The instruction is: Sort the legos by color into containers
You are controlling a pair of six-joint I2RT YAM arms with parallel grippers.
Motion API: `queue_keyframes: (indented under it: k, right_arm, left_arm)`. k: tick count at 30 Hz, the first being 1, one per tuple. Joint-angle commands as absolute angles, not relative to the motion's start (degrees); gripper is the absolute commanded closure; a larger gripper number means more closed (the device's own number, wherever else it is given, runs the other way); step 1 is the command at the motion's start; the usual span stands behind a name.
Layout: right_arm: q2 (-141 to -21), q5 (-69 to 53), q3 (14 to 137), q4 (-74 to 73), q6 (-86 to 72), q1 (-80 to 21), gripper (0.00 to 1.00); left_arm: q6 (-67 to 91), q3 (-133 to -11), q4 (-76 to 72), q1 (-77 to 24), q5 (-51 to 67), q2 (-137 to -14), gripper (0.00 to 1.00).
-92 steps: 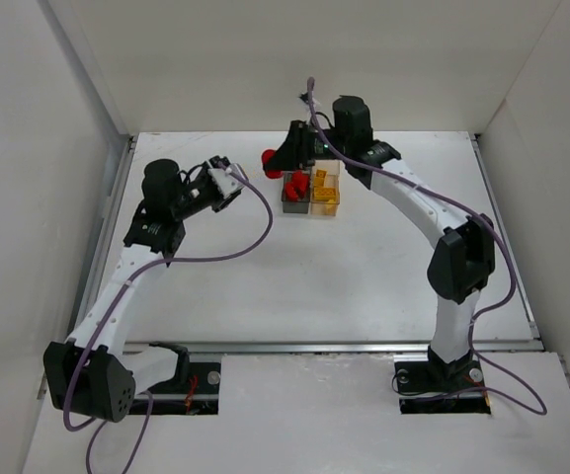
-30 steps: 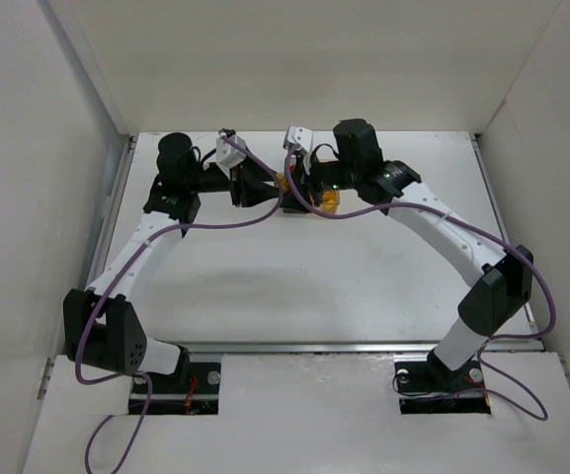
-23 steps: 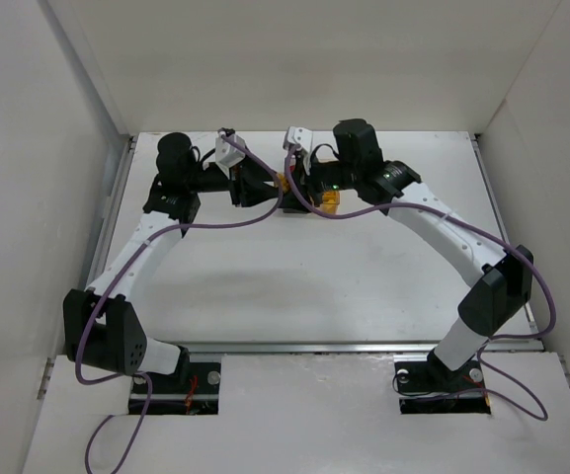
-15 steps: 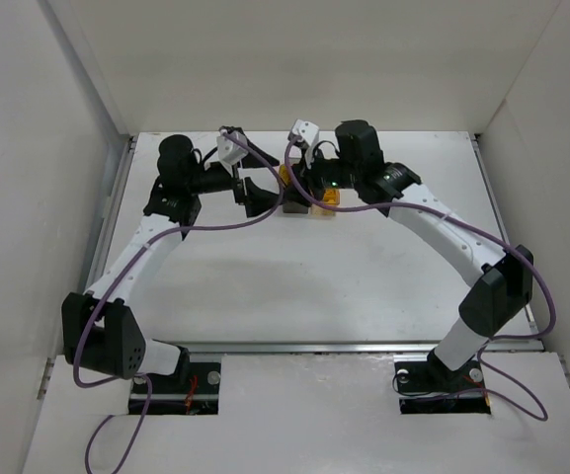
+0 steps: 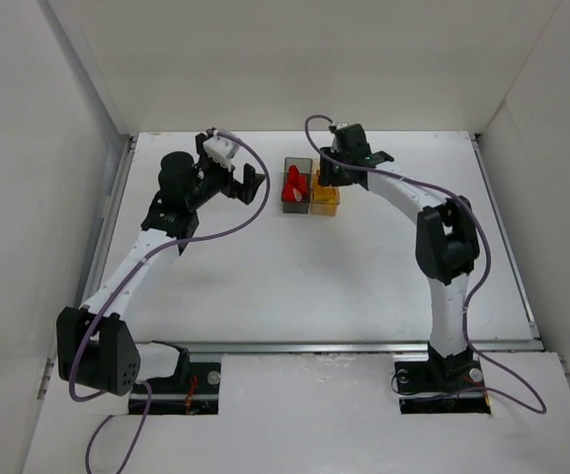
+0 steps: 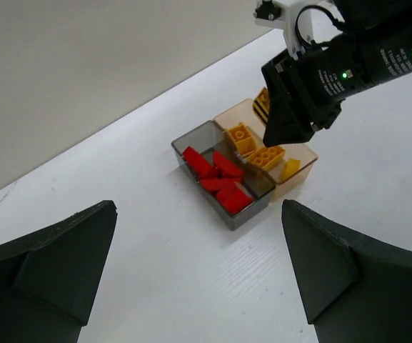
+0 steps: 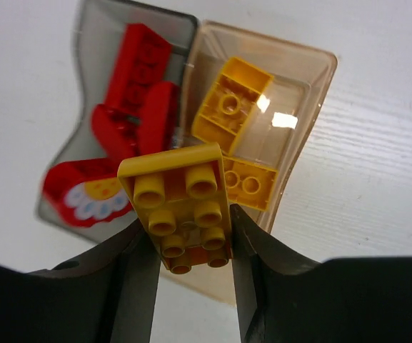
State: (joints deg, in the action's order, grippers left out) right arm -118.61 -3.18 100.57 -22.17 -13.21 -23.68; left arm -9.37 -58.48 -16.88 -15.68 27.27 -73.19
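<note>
Overhead: left end effector (image 5: 252, 184) spread wide, empty, standing apart from grey bin (image 5: 295, 205), leaving room; right end effector (image 5: 331, 172) over amber bin (image 5: 326, 206).
Left wrist: red bricks (image 6: 218, 179) in grey bin; yellow bricks (image 6: 257, 148) in amber bin.
Right wrist: jaws clenched on yellow brick (image 7: 183, 204), poised above amber bin, apparently for drop by colour.

From the right wrist, the yellow brick (image 7: 184, 207) clamped in the right pincer (image 7: 189, 236) covers the near wall of the amber bin (image 7: 313, 93) and part of the bricks (image 7: 248, 186) beneath. A red brick (image 7: 84, 196) at the lower left of the grey bin (image 7: 106, 36) is blurred. From the left wrist, the fingers (image 6: 56, 264) of the left pincer (image 6: 197, 214) run off the bottom edge, and from above the bricks are too small to count.
</note>
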Motion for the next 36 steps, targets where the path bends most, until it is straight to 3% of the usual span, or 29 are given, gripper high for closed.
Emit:
queue_keyframes:
  k: [1,3,5,6,7,11,19,20,21,28,31,36]
  right_arm:
    - [-120.7,4.8,106.1,-24.4,-18.6,-24.3,0.81]
    - [-121.7,5.4,106.6,-23.9,-19.9,-23.7,0.56]
    - [-121.7,5.4,106.6,-23.1,-19.9,-23.7,0.49]
    - [-121.7,5.4,106.6,-23.1,-19.9,-23.7,0.43]
    - [-122.4,5.4,107.4,-24.0,-19.9,-23.7,0.28]
    - [-121.6,5.4,108.6,-25.9,-19.9,-23.7,0.07]
    - [-111.5,8.9,107.4,-25.4,-19.9,-22.8,0.01]
    - [-106.4,8.4,105.7,-25.4,-19.9,-18.6,0.01]
    - [-106.3,8.3,105.7,-25.4,-19.9,-18.5,0.01]
    - [-98.6,4.9,98.9,-29.7,-24.2,6.0,0.01]
    - [-94.9,11.3,95.8,-31.2,-23.0,11.0,0.01]
    - [-88.5,18.1,89.8,-27.9,-21.9,11.0,0.01]
  left_arm:
    - [-12.3,-57.0,-17.0,-16.0,21.0,-69.3,0.00]
    - [-12.3,-55.7,-17.0,-16.0,21.7,-68.6,0.00]
    - [-12.3,-54.8,-17.7,-16.0,22.2,-68.1,0.00]
    - [-11.5,-54.0,-18.5,-16.0,22.2,-68.1,0.00]
    - [-11.5,-54.0,-19.2,-16.0,22.8,-67.6,0.00]
    - [-12.1,-53.4,-19.8,-16.0,23.3,-67.6,0.00]
    - [-12.7,-52.9,-20.9,-16.0,20.3,-67.6,0.00]
    - [-12.7,-51.3,-22.0,-16.0,12.0,-67.6,0.00]
    - [-12.7,-51.3,-22.1,-16.0,12.0,-67.6,0.00]
    - [-17.4,-40.0,-32.4,-15.3,-11.5,-67.1,0.00]
    - [-16.7,-37.8,-32.4,-13.6,-12.0,-66.0,0.00]
    - [-14.9,-33.7,-33.0,-13.1,-12.0,-64.2,0.00]
